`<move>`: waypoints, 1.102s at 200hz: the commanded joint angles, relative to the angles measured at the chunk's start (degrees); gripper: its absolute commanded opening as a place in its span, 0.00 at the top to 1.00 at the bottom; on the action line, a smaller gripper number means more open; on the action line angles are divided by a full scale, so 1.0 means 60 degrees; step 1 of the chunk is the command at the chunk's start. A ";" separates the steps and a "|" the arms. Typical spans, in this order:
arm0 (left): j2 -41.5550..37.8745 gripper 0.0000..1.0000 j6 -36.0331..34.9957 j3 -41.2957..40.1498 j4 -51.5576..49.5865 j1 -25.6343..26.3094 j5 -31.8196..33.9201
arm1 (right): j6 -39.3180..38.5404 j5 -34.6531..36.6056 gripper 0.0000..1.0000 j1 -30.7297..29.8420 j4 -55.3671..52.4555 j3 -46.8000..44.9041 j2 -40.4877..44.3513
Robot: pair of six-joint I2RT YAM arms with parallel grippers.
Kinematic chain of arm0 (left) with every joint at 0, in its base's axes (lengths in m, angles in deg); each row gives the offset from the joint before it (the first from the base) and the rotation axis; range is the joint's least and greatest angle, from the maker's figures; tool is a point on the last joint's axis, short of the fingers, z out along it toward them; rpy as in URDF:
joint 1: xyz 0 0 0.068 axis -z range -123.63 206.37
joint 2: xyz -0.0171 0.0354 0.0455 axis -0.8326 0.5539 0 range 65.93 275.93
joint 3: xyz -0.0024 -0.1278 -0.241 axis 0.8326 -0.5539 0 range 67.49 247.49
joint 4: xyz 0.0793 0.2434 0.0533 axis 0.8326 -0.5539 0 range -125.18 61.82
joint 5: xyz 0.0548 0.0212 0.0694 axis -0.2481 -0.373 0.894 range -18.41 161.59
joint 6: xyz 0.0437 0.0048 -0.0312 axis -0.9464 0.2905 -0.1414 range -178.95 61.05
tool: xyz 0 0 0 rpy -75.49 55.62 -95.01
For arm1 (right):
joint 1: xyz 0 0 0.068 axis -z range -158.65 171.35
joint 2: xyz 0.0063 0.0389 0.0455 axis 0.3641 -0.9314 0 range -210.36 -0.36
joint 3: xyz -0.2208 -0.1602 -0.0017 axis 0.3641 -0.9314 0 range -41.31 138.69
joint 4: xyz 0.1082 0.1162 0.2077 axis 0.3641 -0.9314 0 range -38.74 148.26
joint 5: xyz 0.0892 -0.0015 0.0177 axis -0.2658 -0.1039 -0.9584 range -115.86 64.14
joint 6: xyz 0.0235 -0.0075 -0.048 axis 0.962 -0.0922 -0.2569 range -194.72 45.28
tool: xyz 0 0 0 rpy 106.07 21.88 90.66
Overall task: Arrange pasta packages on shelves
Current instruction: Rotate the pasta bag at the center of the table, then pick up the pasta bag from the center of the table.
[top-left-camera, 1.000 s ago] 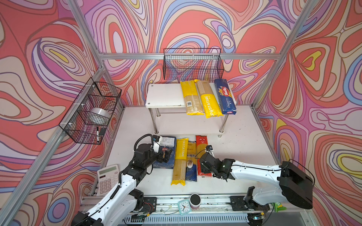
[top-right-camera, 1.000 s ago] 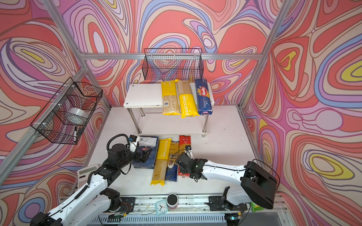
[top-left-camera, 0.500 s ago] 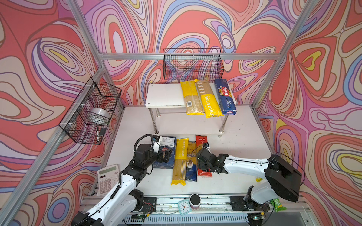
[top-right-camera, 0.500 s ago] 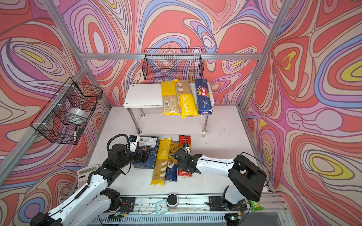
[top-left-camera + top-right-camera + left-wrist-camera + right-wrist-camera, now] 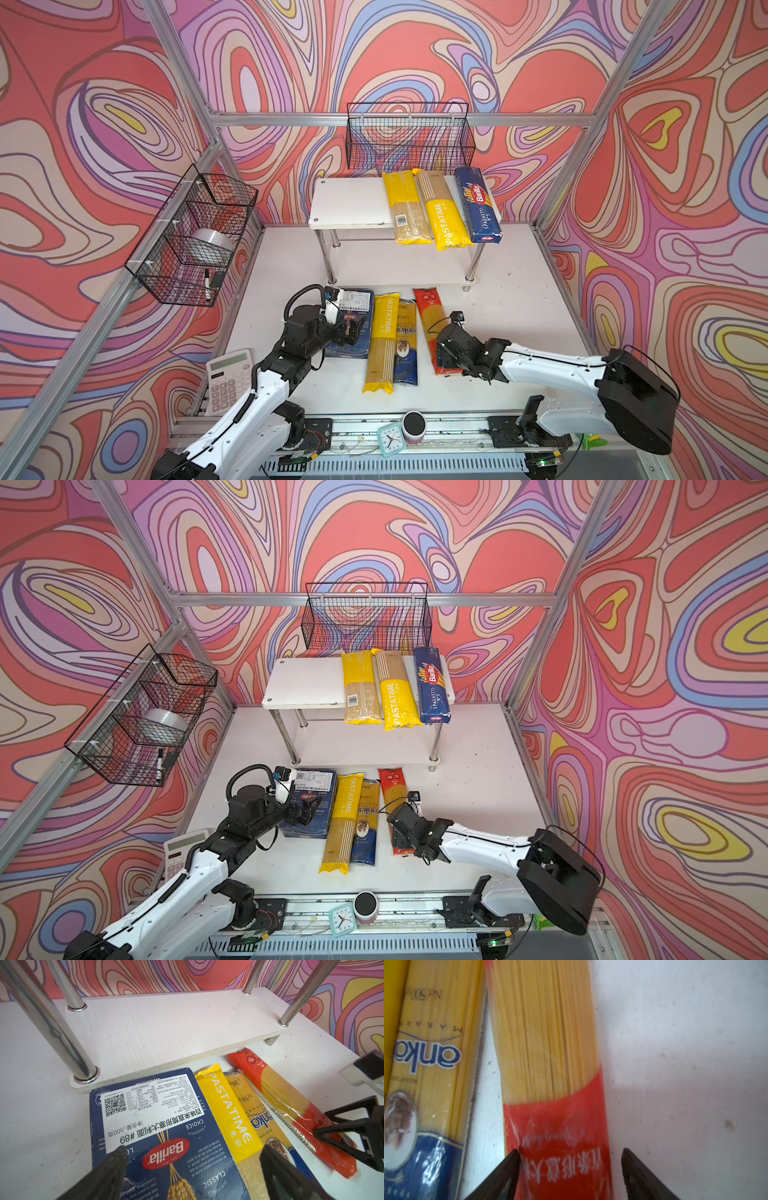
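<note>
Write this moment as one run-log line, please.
right gripper: open, straddling red bag | left gripper: open, over wide Barilla box | rack top: three packs

We are counting three yellow bags (image 5: 407, 208) (image 5: 444, 216) (image 5: 384, 336), two blue Barilla boxes (image 5: 478, 205) (image 5: 358, 302), one red bag (image 5: 430, 311), one dark blue bag (image 5: 405, 332), one white rack (image 5: 349, 203), two wire baskets (image 5: 409, 137) (image 5: 195, 237), one calculator (image 5: 228, 380), one clock (image 5: 390, 441).

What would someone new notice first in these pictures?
The swirling red and pink walls dominate. Three pasta packs lie on the right of the white rack, on its top board, four more on the table before it. The right tool straddles the red bag, jaws open.
</note>
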 commanded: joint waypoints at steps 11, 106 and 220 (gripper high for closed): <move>-0.0106 0.00 -0.0094 -0.0001 -0.0055 0.0032 -0.0064 | -0.0750 -0.0394 0.12 0.0038 0.0024 0.0006 0.0630; -0.0195 0.00 -0.0096 -0.0045 -0.0042 0.0048 -0.0045 | -0.1726 0.0056 0.02 0.0231 0.0287 0.1077 -0.1292; -0.0180 0.00 -0.0099 -0.0039 -0.0040 0.0038 -0.0065 | -0.1760 -0.0540 0.02 0.0550 0.1554 0.0748 -0.2472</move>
